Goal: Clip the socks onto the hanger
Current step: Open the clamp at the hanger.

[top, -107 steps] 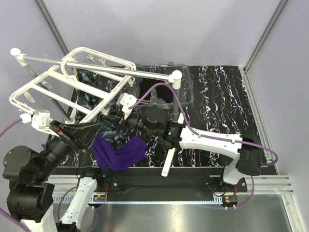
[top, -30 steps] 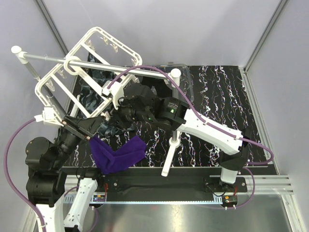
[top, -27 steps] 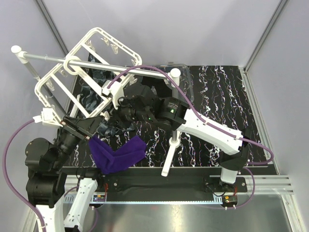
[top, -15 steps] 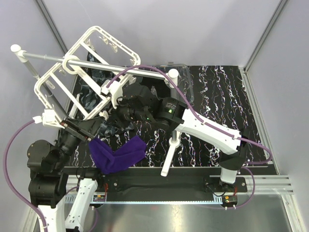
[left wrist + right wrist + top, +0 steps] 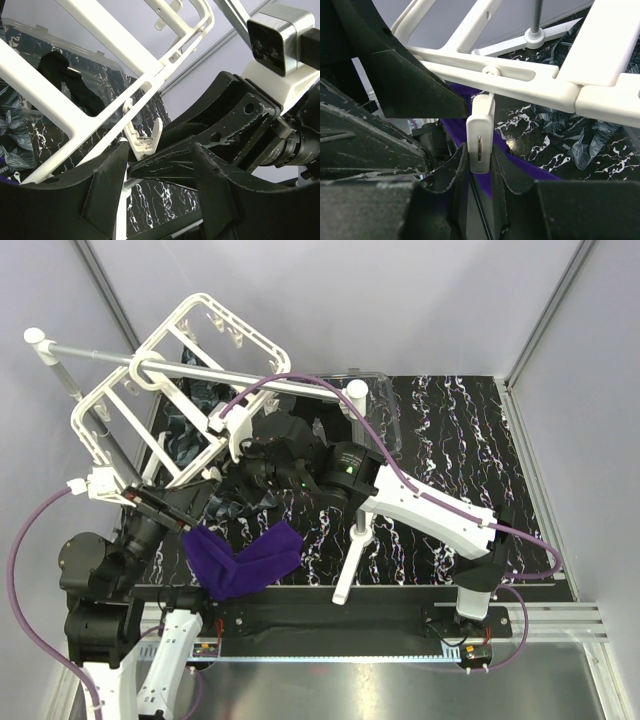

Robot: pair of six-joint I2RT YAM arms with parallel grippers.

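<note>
R jaws closed narrow on a white clip [image 5: 480, 131] hanging under a bar of the hanger [image 5: 178, 368]; L jaws stand wide apart w/ nothing gripped, just below that clip, R's dark finger tips between them; hanger tilted, hooked on silver rod [image 5: 95, 353] over far-left of worktop [image 5: 470, 450]; purple sock [image 5: 246, 558] lies on worktop at near edge, its upper corner under L jaws in top view, contact can't tell; dark marbled socks [image 5: 190, 430] show below hanger frame; clipped or not, can't tell.
</note>
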